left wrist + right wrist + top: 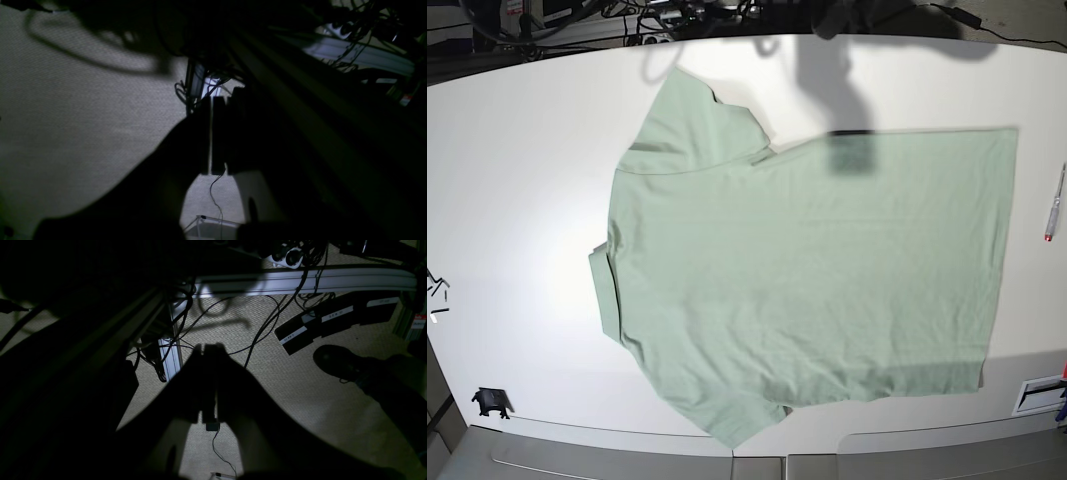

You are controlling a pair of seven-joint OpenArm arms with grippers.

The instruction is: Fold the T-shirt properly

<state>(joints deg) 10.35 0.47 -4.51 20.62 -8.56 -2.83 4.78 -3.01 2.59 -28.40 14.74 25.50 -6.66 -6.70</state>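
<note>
The pale sage-green T-shirt (827, 270) lies spread flat on the white table (517, 180). Its collar (602, 290) points left and its hem is at the right. One sleeve (692, 125) is at the top left, the other (727, 415) at the bottom. Neither gripper shows in the base view. The left gripper (213, 100) is a dark silhouette over carpet, with only a hairline of light between its fingers. The right gripper (208, 348) is also a silhouette over the floor, fingers together. Neither wrist view shows the shirt.
A pen (1053, 205) lies at the table's right edge and a small black object (490, 402) at the front left. The right wrist view shows floor cables, an aluminium rail (300, 280), black labelled pedals (333, 320) and a person's shoe (337, 361).
</note>
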